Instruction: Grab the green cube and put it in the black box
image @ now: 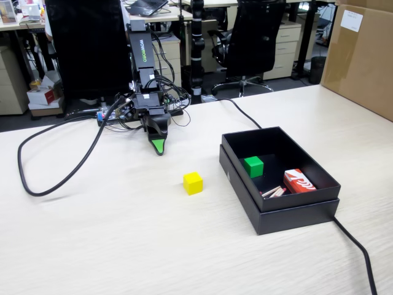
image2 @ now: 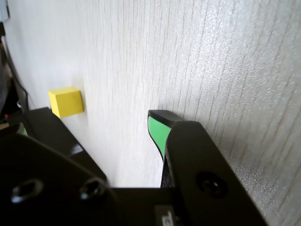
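The green cube (image: 253, 166) rests on the floor of the black box (image: 288, 216), near its left wall, with nothing touching it. The box stands on the table at right in the fixed view. My gripper (image: 158, 147) hangs tip-down just above the table by the arm's base, well left of the box. In the wrist view the gripper (image2: 101, 114) is open: the green-padded finger (image2: 157, 132) and the dark finger (image2: 51, 125) stand apart with bare table between them. Nothing is held. The box is partly in the wrist view.
A yellow cube (image: 192, 182) (image2: 66, 101) sits on the table between gripper and box. A red-and-white packet (image: 299, 180) and small sticks (image: 274, 192) lie in the box. Black cables (image: 55, 178) loop at left and one (image: 356, 246) trails at right. A brown carton (image: 362, 55) stands far right.
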`<state>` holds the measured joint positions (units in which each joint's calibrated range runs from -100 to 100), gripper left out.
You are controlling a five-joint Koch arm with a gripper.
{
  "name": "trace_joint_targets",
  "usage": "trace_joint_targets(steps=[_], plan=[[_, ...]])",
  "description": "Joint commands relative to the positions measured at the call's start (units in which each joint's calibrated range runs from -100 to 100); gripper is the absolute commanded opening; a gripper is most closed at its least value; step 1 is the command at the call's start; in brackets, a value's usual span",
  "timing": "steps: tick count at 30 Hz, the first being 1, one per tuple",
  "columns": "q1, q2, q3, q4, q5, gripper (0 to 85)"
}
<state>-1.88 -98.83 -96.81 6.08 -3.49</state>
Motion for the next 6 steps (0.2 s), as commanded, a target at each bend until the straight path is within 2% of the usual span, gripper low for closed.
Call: trace_joint_targets(steps=[1,6], plan=[[0.0,0.9,-0.6,-2.1,-0.2,50.0],[0.0,0.8,-0.6,-2.1,-0.2,50.0]])
